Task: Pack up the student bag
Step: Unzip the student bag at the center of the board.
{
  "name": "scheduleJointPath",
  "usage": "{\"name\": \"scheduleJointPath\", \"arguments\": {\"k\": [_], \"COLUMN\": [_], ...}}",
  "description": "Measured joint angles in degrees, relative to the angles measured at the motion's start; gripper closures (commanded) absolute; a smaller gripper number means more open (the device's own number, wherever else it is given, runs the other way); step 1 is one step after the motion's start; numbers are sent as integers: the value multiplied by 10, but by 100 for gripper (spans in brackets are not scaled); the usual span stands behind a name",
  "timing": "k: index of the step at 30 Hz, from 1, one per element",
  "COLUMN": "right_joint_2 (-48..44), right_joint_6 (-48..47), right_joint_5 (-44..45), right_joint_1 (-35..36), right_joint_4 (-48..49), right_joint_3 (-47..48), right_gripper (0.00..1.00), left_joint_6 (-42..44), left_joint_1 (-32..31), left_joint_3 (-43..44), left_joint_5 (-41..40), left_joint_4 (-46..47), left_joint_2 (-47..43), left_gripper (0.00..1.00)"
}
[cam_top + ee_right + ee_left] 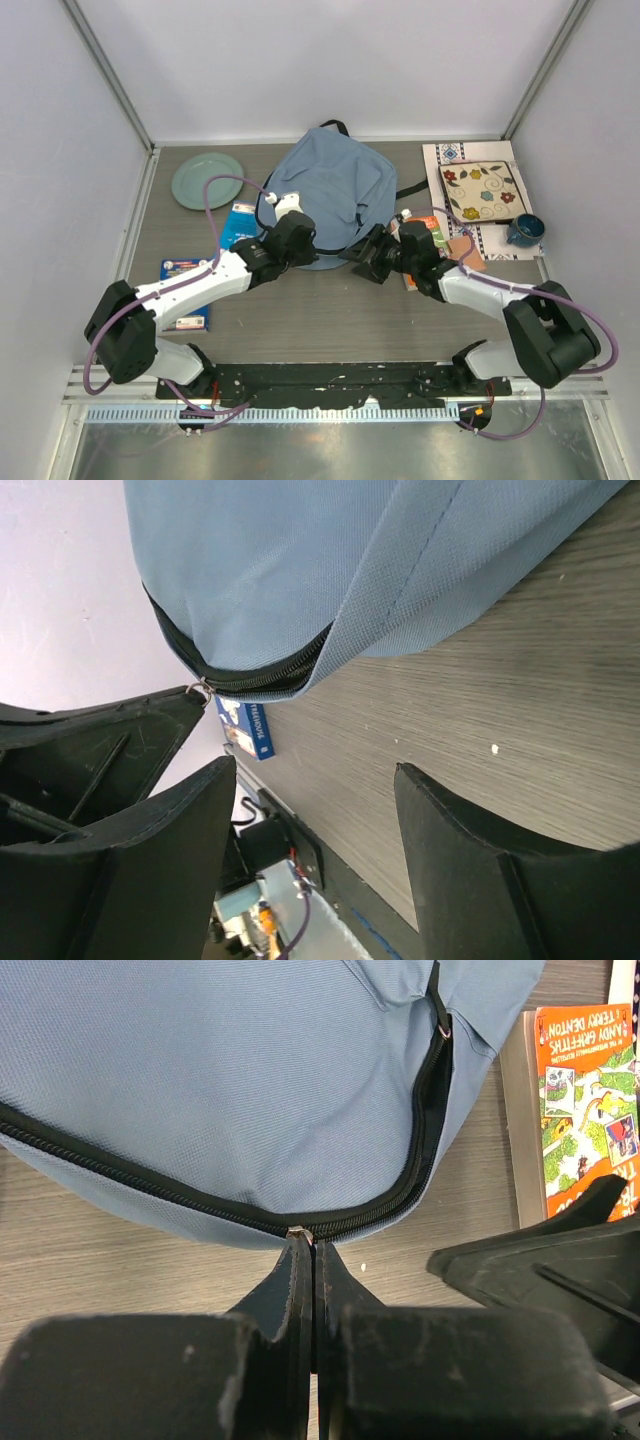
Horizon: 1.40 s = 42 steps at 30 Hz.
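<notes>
Student bag [330, 190] lies flat mid-desk, towards the far side, rounded top edge facing you. The dark zipper [150, 1175] runs along that near edge.

Your left fingers [303, 1260] are fully closed, tips pressed together at the bag's near edge and pinching the small metal zipper pull [300, 1231].

Your right fingers [355, 258] are wide apart and hold nothing. They sit just right of the left ones, over bare desk [330, 310] beside the bag's near-right edge. I can't tell if they touch the fabric.

Around the bag:
- An orange paperback [590, 1110] lies just right of it, partly under your right arm.
- A blue book [240, 222] lies against the bag's left side.
- A second blue book [187, 290] is nearer you, partly under the left arm.
- A green plate [207, 180] is at far left.
- A floral-patterned square [482, 190] lies on a white mat at far right, with a blue mug [524, 230] on the mat's near corner.
</notes>
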Motion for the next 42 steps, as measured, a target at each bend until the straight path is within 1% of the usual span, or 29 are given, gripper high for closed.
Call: {"name": "scheduleJointPath", "arguments": {"k": [4, 10, 13, 15, 16, 17, 19, 20, 21, 25, 28, 32, 38, 42], "right_joint_2": [40, 108, 138, 155, 162, 166, 169, 170, 170, 169, 155, 118, 74, 64], "right_joint_6": [60, 119, 137, 146, 151, 156, 160, 168, 169, 160, 132, 61, -75, -145], "right_joint_5": [2, 10, 13, 15, 16, 18, 19, 21, 22, 22, 17, 4, -5, -9], "right_joint_1": [15, 22, 26, 28, 28, 29, 29, 29, 29, 24, 19, 4, -12, -44], "right_joint_4": [74, 172, 200, 214, 224, 232, 243, 250, 252, 245, 208, 128, 13, -43], "right_joint_3": [-17, -17, -9, -2, 0, 0, 0, 0, 0, 5, 16, 48, 106, 112], "right_gripper": [30, 30, 35, 47, 59, 75, 87, 97, 99, 99, 99, 99, 99, 99], "left_joint_6": [2, 10, 14, 15, 15, 15, 17, 17, 17, 24, 31, 36, 44, 47], "left_joint_1": [0, 0, 0, 0, 0, 0, 0, 0, 0, 0, 0, -1, 10, 15], "left_joint_3": [-5, -11, -12, -12, -12, -12, -12, -12, -12, -13, -14, -18, -26, -35], "left_joint_5": [9, 17, 19, 20, 20, 20, 22, 23, 23, 16, -1, -24, -42, -59], "left_joint_4": [5, 9, 10, 11, 11, 11, 11, 11, 10, 3, -15, -24, -32, -47], "left_joint_2": [-3, -11, -14, -15, -15, -15, -15, -16, -17, -29, -43, -69, -111, -123], "left_gripper": [100, 100, 100, 100, 100, 100, 100, 100, 100, 100, 100, 100, 100, 100]}}
